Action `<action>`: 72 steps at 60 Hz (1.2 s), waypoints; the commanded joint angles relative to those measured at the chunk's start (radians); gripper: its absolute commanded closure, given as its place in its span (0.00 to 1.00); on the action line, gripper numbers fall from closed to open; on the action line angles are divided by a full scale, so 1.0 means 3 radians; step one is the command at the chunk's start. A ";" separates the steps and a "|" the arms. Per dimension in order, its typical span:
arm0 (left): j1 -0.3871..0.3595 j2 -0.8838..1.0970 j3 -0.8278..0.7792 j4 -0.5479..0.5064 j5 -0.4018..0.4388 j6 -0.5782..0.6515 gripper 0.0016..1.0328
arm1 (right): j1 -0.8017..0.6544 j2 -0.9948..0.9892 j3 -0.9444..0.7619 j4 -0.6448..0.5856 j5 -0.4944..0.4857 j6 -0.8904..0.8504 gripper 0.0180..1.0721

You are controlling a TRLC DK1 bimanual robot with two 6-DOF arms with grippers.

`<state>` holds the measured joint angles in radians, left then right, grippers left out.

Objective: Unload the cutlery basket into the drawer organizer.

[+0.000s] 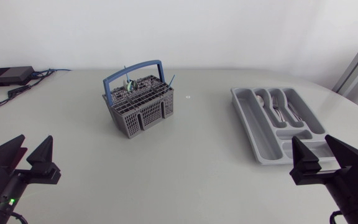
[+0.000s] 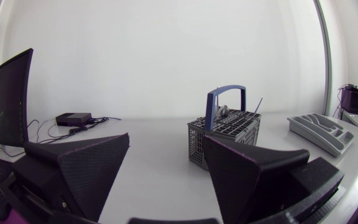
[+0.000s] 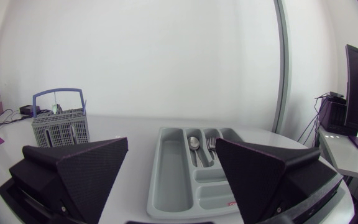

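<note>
A grey cutlery basket (image 1: 143, 107) with a blue handle stands at the table's middle left, a few utensils poking out of it. The grey drawer organizer (image 1: 247, 115) lies at the right and holds spoons and forks (image 1: 278, 107) in its middle slots. My left gripper (image 1: 25, 157) rests open near the front left edge, well short of the basket (image 2: 224, 134). At the front right, my right gripper (image 1: 319, 155) stands open just in front of the organizer (image 3: 169, 177), nothing between its fingers. The basket (image 3: 61, 127) also shows far off beside the right gripper.
A small black box (image 1: 8, 76) with cables lies at the table's back left corner. A tiny mark (image 1: 188, 96) sits on the table between basket and organizer.
</note>
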<state>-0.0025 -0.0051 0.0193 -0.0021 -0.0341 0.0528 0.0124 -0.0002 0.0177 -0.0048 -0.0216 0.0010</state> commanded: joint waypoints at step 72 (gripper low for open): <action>-0.0089 0.2032 0.1275 0.0089 -0.0014 -0.0227 0.06 | 0.0618 0.1959 0.0897 0.0727 0.0220 0.0084 0.05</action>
<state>-0.0128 0.5041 0.3283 0.0204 -0.0345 0.0181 0.1848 0.4744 0.2214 0.1852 0.0319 0.0006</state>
